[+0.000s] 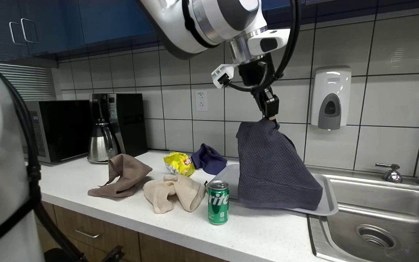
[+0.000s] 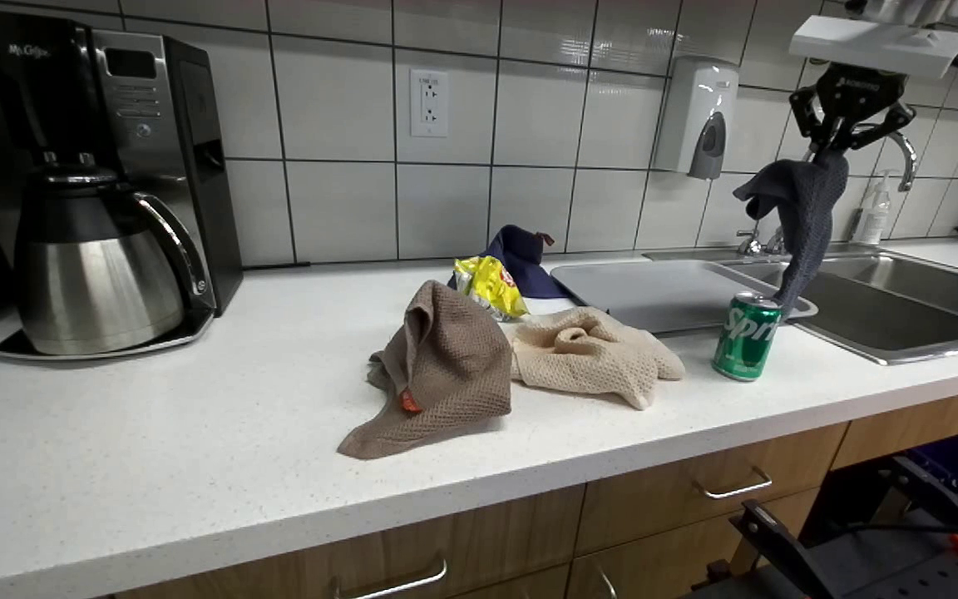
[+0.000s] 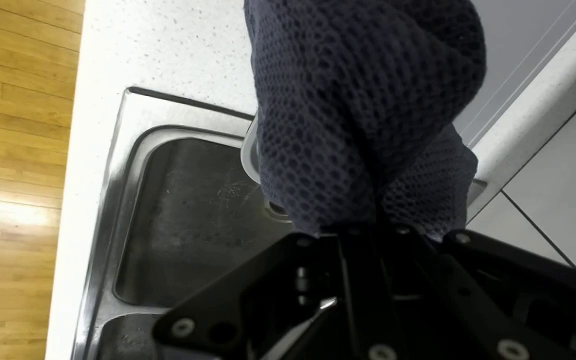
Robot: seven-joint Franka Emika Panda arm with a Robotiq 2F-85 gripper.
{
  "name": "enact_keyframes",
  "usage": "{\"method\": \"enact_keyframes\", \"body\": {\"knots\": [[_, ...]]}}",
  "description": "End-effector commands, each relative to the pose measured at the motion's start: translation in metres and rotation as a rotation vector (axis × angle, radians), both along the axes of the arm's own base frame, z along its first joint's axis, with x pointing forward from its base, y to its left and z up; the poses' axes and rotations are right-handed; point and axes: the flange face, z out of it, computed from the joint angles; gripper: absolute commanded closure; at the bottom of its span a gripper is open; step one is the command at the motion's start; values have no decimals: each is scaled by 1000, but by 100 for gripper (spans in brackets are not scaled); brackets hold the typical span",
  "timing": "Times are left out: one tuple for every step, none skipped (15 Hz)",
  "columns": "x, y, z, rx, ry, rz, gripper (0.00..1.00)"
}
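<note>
1. Pinching the blue-grey towel (image 1: 275, 174) near its top, with the jaws pressed tightly onto bunched cloth.
2. Dangling over the grey tray (image 1: 329, 203) in an exterior view, leaving contact at the hem hard to tell.
3. Possibly toppling the green can (image 1: 218, 211), standing near at 8 o'clock from the towel, through a low sideways swing of loose cloth.
4. Possibly dragging the grey tray, through snagging the hem on its rim, overhanging the sink (image 1: 369, 193) at 4 o'clock.
5. Perhaps also risking a slip, through pinching only a small bunch.
6. Being bounded by the beige cloth (image 1: 175, 189) at 9 o'clock, the tiled wall (image 1: 173, 102) behind, and the soap dispenser (image 1: 331, 87) at 1 o'clock.
7. Meeting the front edge of the surface (image 1: 264, 233) at 7 o'clock; having more swinging room over the sink at 4 o'clock.
</note>
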Motion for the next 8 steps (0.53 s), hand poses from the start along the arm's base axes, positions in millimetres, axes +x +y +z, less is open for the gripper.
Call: {"method": "enact_keyframes", "body": {"knots": [[-15,4,10,-13,-22,-37,99],[-16,3,12,-15,-26,-41,99],[-18,3,14,-17,-30,-44,99],[-19,2,15,-19,-33,-48,99],[-21,2,17,-21,-37,-51,99],[-22,1,19,-23,-41,-52,99],[-23,1,21,-24,-46,-53,99],[-24,1,22,-26,-50,-53,99]]}}
